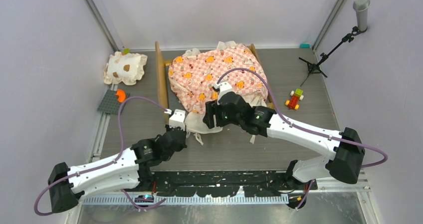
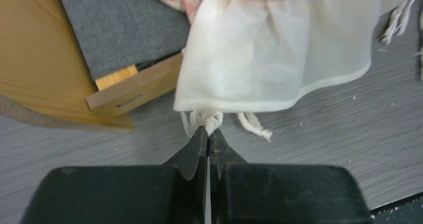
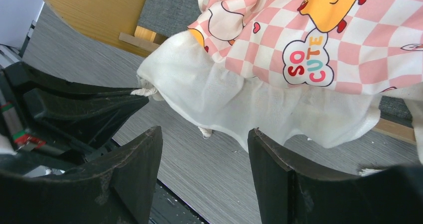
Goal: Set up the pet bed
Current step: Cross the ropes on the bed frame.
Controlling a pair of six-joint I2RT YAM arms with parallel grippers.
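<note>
Left jaws clamped on cord (image 2: pixel 209 120), right jaws apart before ruffle (image 3: pixel 239 99) | risk: mattress (image 1: pixel 214 74) dragged off frame (image 1: pixel 160 79) if cord is overpulled

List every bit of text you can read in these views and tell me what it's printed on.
"SO CUTE": coloured letters in a white cloud-shaped patch on the pink checkered mattress, right wrist view.
Top view: the mattress prints are too small to read.
Left wrist view: no text visible.
</note>
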